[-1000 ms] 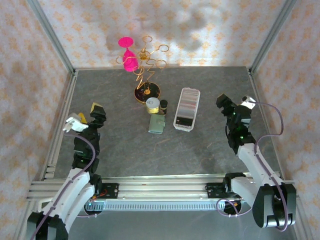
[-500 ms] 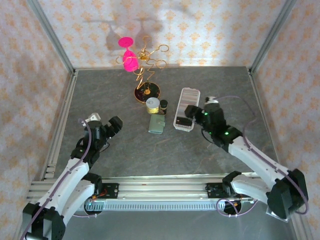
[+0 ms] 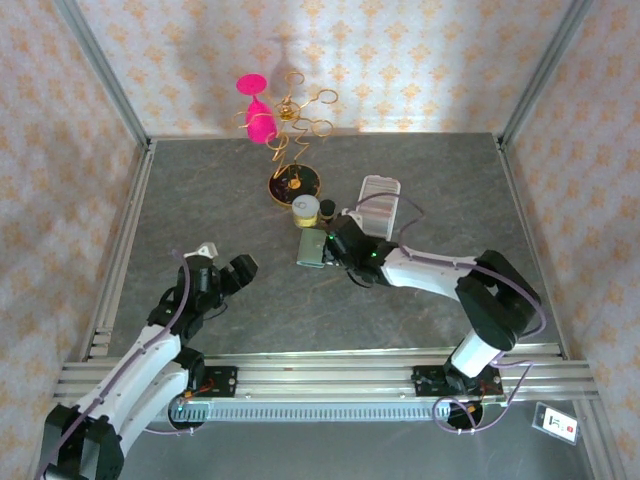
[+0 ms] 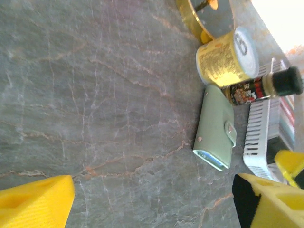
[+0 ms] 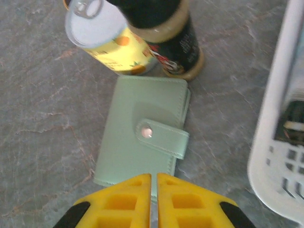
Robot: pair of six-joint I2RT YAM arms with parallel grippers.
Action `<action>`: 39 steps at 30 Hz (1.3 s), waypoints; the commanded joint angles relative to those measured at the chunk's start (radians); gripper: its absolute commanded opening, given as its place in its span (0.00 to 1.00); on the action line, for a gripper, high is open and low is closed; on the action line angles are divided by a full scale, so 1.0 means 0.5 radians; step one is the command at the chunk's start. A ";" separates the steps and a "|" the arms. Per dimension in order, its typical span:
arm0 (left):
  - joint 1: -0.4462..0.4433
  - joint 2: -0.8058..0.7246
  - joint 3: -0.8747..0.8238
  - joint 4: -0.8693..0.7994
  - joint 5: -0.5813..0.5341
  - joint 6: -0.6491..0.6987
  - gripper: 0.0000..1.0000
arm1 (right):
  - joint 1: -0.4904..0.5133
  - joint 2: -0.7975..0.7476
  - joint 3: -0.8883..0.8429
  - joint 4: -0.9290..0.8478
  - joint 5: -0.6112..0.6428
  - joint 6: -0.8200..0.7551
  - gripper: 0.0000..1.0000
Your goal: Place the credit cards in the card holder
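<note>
On the worktop (image 5: 38, 118) we count one card holder (image 5: 128, 142), one tin (image 5: 107, 38) and one bottle (image 5: 171, 40) at its twelve o'clock, right jaws clenched at its three, left jaws released.

Grey marbled table (image 3: 200, 200), bearing:
- one sage-green card holder (image 3: 312, 249), flat, snap tab fastened
- one yellow can (image 3: 305, 210) and one dark bottle (image 3: 327, 210), upright, just behind it
- one white slotted tray (image 3: 380, 192), to its right
- one gold wire stand (image 3: 292, 183), farther back

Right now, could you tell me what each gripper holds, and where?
Left gripper: nothing, open. Right gripper: shut above the card holder's right long edge; grip unclear.
</note>
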 commanded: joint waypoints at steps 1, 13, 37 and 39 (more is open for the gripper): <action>-0.122 0.127 0.090 0.109 -0.036 -0.042 0.85 | 0.011 0.118 0.140 0.015 0.160 -0.107 0.11; -0.327 0.653 0.283 0.424 -0.049 -0.057 0.73 | -0.038 0.542 0.420 -0.115 0.255 -0.208 0.10; -0.468 1.485 0.518 1.068 0.163 -0.168 0.42 | -0.062 0.532 0.192 -0.081 0.227 -0.153 0.06; -0.477 1.536 0.540 1.055 0.146 -0.166 0.40 | -0.063 0.521 0.185 -0.074 0.218 -0.152 0.06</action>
